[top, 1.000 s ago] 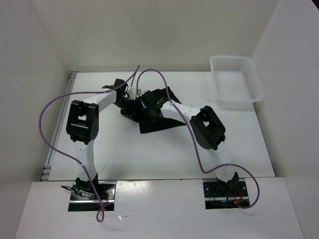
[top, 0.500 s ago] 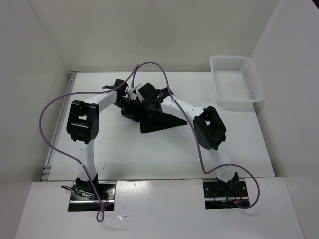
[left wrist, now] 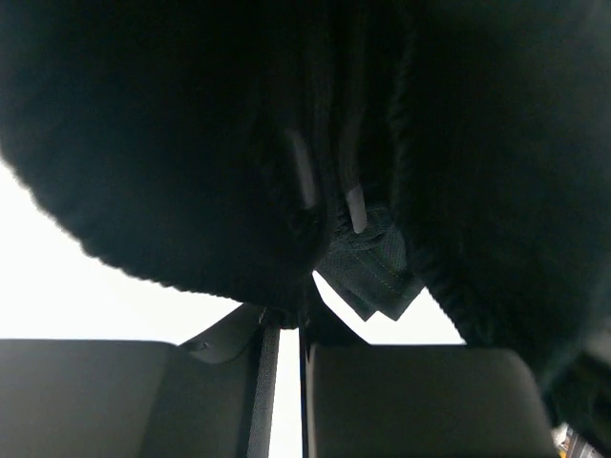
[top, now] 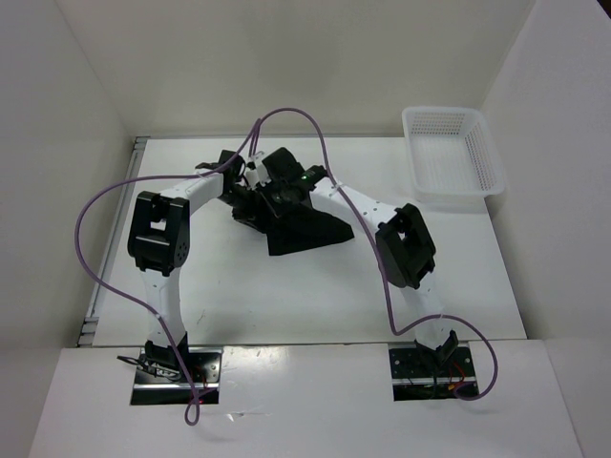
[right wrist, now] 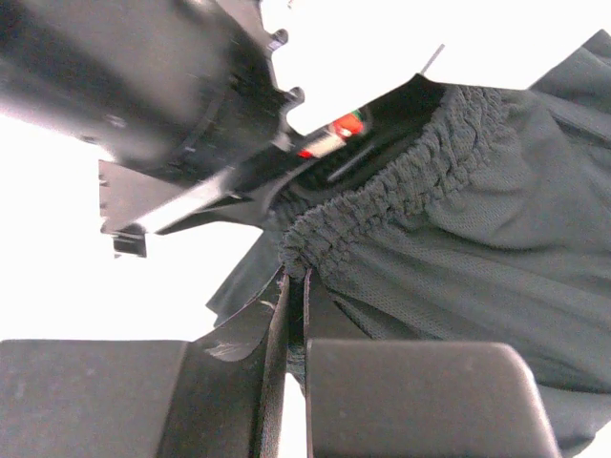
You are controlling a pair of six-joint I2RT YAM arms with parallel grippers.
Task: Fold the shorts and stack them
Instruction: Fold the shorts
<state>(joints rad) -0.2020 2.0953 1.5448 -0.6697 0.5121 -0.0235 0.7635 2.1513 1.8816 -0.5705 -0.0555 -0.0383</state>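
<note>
The black shorts lie bunched at the middle of the table, their far part lifted between the two grippers. My left gripper is shut on a fold of the shorts, which fills its wrist view above the pinch. My right gripper is shut on the gathered elastic waistband, pinched at the fingertips. The two grippers are close together, and the left gripper's body shows just beyond the waistband in the right wrist view. The drawstring does not show clearly.
A white plastic mesh basket stands at the far right corner of the table. White walls close in the table at the left, back and right. Purple cables loop above both arms.
My right gripper has moved left and toward the far side with the waistband, closing on the left gripper. The shorts have bunched up more. The left arm has hardly moved.
</note>
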